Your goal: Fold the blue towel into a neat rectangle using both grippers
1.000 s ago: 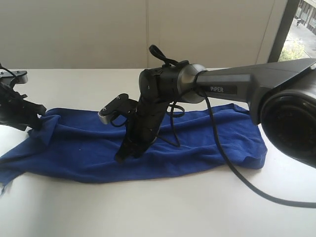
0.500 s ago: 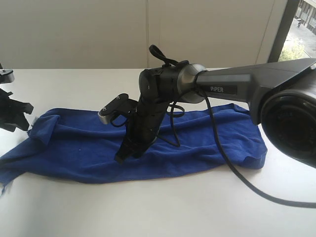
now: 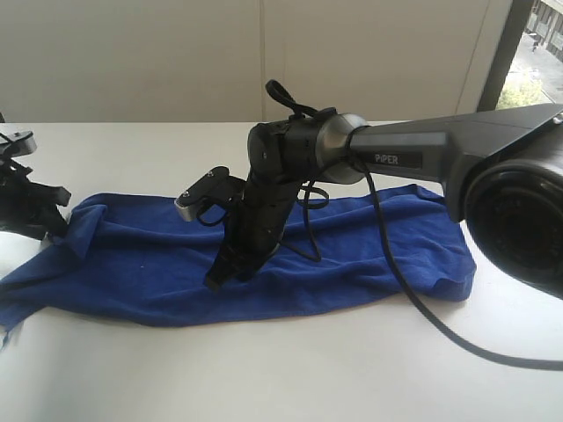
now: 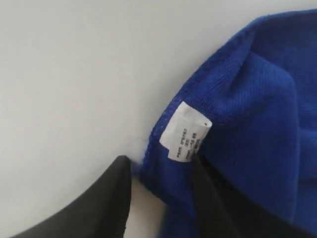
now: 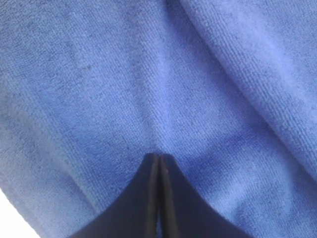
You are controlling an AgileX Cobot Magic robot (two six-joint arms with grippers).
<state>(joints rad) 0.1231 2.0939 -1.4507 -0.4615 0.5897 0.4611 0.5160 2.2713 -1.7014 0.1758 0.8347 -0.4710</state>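
One tag (image 4: 185, 133), text illegible; L end effector (image 3: 53, 211) cropped.

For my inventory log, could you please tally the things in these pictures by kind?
Towel: 1
Grippers: 2 (left gripper, right gripper)
Label: 1
Total: 4

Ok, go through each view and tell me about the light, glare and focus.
Exterior view: soft, even daylight, the window corner washed out, the right arm's near housing looming large and soft, the blue towel sharp. Left wrist view: the white label shows, its print too soft to read; the jaws are dark blurs. Right wrist view: towel weave crisp, shut jaws underexposed.
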